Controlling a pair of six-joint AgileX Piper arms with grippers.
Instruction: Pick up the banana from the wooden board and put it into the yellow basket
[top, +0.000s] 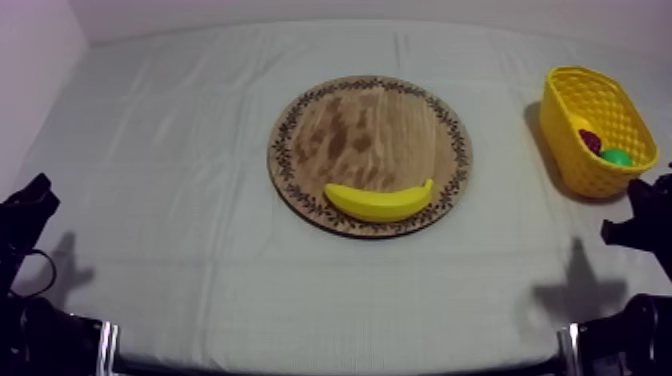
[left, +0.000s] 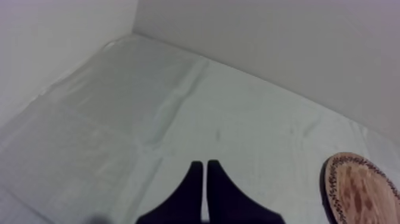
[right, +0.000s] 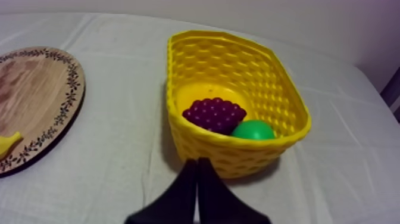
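Note:
A yellow banana (top: 380, 201) lies on the near part of the round wooden board (top: 370, 125) at mid-table. The yellow basket (top: 595, 128) stands at the far right. My left gripper (top: 32, 197) rests low at the left edge, far from the board; its black fingers (left: 202, 182) lie together as a narrow wedge over bare cloth. My right gripper (top: 640, 205) sits low at the right, just in front of the basket (right: 238, 101); its fingers (right: 196, 176) are also shut on nothing. The banana's tip (right: 9, 143) shows on the board (right: 36, 101) off to the side.
In the basket lie a bunch of purple grapes (right: 214, 113) and a green fruit (right: 254, 130). Walls rise behind the table and at its left side (left: 59, 36). Open cloth stretches between the board and both arms.

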